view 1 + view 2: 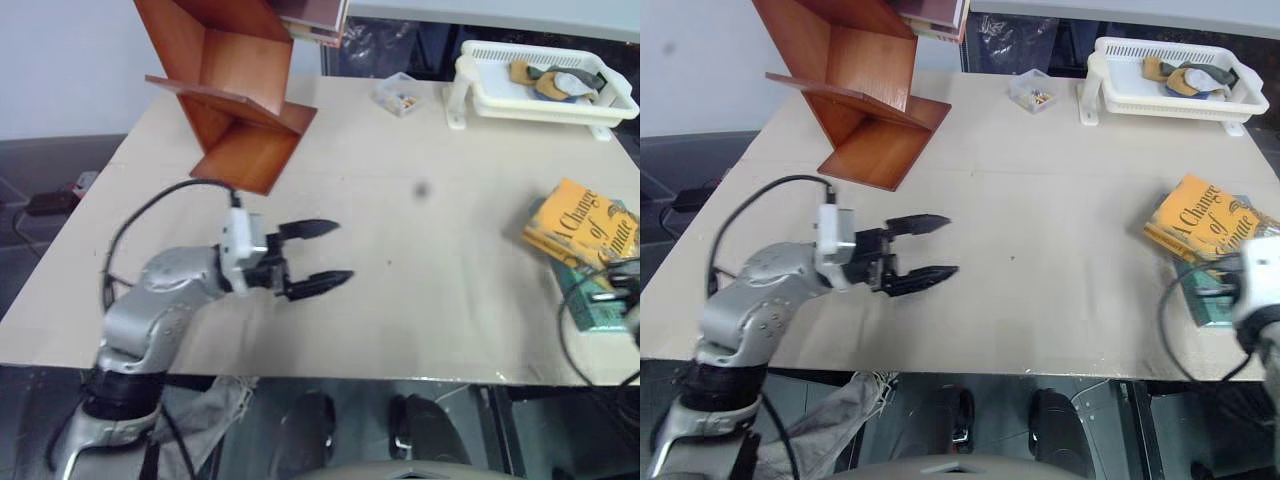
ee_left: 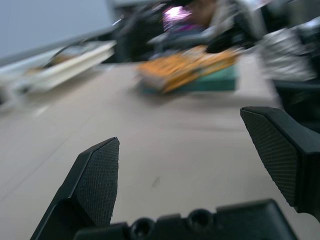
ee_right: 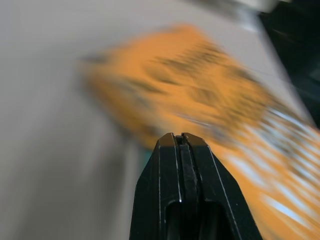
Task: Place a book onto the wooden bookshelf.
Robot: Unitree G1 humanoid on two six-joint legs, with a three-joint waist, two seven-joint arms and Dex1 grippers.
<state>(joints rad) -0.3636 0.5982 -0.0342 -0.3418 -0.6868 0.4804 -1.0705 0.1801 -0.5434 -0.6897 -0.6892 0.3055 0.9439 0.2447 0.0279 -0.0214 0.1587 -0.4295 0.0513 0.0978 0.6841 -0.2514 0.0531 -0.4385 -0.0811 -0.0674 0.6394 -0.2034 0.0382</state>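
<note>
Robot test lab or workroom. Evidence: bare pale table (image 1: 400, 260) used as a staging surface; loose cables on the floor at 9 o'clock (image 1: 45, 200); white tray (image 1: 1170, 80) of oddments at 1 o'clock; grey walls.

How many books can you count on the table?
2, stacked near the table's right edge: the orange-yellow book lies on top, and a teal book sits under it, mostly covered. Others could be hidden beneath.

Left gripper (image 1: 320, 254) level, pointing right, jaws spread wide, right gripper (image 3: 180, 141) with jaws pressed together
</note>
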